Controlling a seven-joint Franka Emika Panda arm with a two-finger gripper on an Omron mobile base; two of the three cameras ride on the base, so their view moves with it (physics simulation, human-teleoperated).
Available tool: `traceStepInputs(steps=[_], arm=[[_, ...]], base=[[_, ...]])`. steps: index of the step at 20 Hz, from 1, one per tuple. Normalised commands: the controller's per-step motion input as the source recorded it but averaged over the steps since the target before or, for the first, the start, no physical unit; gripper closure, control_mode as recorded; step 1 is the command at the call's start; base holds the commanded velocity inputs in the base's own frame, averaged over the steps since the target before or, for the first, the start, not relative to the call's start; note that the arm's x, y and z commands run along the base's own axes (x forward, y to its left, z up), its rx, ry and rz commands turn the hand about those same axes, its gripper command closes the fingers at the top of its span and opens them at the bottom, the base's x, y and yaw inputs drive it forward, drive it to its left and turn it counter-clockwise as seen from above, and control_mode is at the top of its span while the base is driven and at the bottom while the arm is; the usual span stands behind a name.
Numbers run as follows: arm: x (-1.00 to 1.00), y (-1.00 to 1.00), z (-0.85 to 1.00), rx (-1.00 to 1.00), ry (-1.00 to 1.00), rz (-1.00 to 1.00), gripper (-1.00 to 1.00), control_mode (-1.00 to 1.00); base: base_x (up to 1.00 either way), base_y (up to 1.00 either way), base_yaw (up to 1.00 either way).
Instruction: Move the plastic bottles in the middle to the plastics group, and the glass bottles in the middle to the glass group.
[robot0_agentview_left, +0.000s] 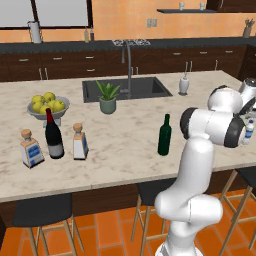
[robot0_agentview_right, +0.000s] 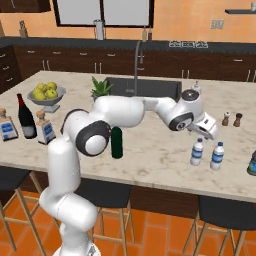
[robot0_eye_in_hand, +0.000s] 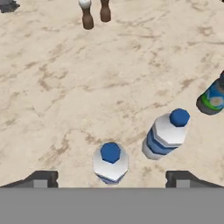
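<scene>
Two small clear water bottles with blue labels stand side by side on the counter's right part, one (robot0_eye_in_hand: 110, 162) (robot0_agentview_right: 197, 151) directly under my hand and the other (robot0_eye_in_hand: 168, 131) (robot0_agentview_right: 217, 156) just beside it. My gripper (robot0_eye_in_hand: 111, 179) (robot0_agentview_right: 207, 134) hangs just above the first one, open, its fingertips (robot0_eye_in_hand: 41, 179) wide on either side and holding nothing. The dark green slim-necked bottle (robot0_agentview_left: 164, 136) (robot0_agentview_right: 116, 145) stands mid-counter, partly behind my elbow in the right base view. On the left stand the red-topped wine bottle (robot0_agentview_left: 54, 137) and two squat tan-stoppered bottles (robot0_agentview_left: 31, 149) (robot0_agentview_left: 80, 142).
Two brown shakers (robot0_agentview_right: 226, 118) (robot0_eye_in_hand: 87, 15) stand behind the water bottles. Another bottle (robot0_eye_in_hand: 214, 98) (robot0_agentview_right: 252, 164) sits at the far right. A fruit bowl (robot0_agentview_left: 47, 107), a potted plant (robot0_agentview_left: 107, 97), the sink (robot0_agentview_left: 125, 89) and a soap dispenser (robot0_agentview_left: 184, 84) lie further back. Stools line the near edge.
</scene>
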Motion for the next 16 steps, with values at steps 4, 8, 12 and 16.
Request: traceStepInputs(steps=[4, 8, 12, 16], arm=[[-0.91, 0.61, 0.39, -0.01, -0.04, 0.25, -1.00, -1.00], [-0.86, 0.99, 0.29, -0.10, 0.00, 0.44, -1.00, -1.00], [-0.76, 1.00, 0.13, -0.13, 0.00, 0.45, -1.00, -1.00], [-0.54, 1.00, 0.00, -0.04, 0.01, 0.32, -1.00, -1.00]], base=[[0.00, 0.00, 0.00], [0.00, 0.00, 0.00], [0.00, 0.00, 0.00], [0.00, 0.00, 0.00]])
